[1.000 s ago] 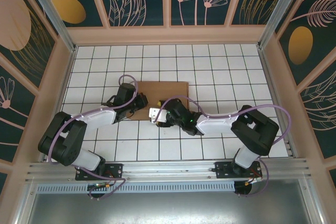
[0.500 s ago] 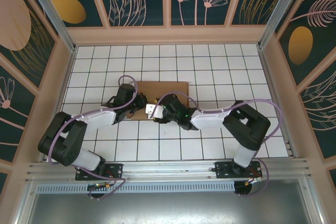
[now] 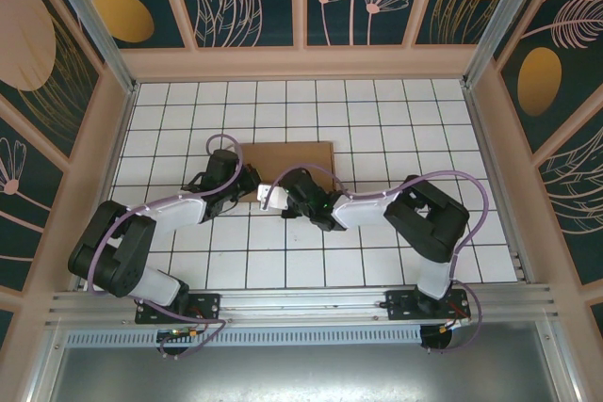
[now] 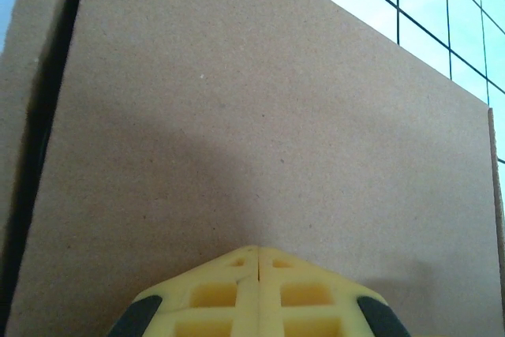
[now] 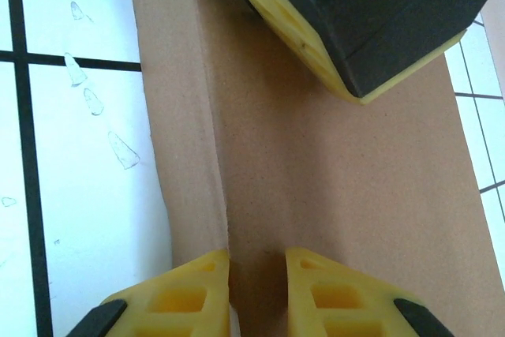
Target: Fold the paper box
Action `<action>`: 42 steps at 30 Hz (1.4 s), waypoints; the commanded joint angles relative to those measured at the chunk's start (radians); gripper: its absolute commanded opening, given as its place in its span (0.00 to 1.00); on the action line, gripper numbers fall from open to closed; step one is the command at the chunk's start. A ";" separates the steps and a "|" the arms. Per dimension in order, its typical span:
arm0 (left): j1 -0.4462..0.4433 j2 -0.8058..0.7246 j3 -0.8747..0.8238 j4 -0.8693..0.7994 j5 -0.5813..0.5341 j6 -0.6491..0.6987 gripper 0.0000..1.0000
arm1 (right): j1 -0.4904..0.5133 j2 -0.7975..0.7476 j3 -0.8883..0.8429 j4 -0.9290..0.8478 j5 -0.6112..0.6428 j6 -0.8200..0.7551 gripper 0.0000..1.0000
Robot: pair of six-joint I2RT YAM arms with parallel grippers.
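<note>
paper box (image 3: 300, 159) lies on the white tiled table (image 3: 405, 110), mid table, slightly left of centre, long side running across. both claws are at its near edge, close together

left gripper (image 4: 259, 262): fully closed, yellow tips meeting on a seam, nose right at a broad brown panel (image 4: 260, 116). beside that panel is a dark slit (image 4: 51, 108), then another cardboard strip (image 4: 20, 92) past it. grid tiles are visible beyond the panel's far corner

right gripper (image 5: 257, 266): narrow, tips apart by a small gap with cardboard visible through it. a crease (image 5: 225, 155) runs lengthwise into the gap, hugging one tip. outboard of the crease is a narrow flap (image 5: 173, 116), its outer edge against the tile. can't tell if the flap is lifted or flat, or if the tips touch the cardboard. the other claw's finger, yellow face and black body, hangs over the panel just ahead of these tips, apart from them

top view: right arm (image 3: 377, 206) reaches leftward along the box's near edge, left arm (image 3: 174, 206) comes in from the left. faint smudges (image 5: 95, 100) on the tile beside the flap
</note>
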 commanded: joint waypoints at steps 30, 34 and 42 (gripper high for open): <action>-0.020 -0.130 0.273 -0.348 -0.136 0.226 0.46 | -0.082 -0.481 -0.245 -0.004 0.129 0.258 0.58; -0.007 -0.043 0.330 -0.344 -0.121 0.224 0.47 | -0.251 -0.478 -0.176 -0.051 -0.076 0.578 0.66; 0.182 -0.056 0.161 -0.149 -0.030 0.140 0.52 | -0.539 -0.374 -0.066 -0.127 -0.319 0.959 0.59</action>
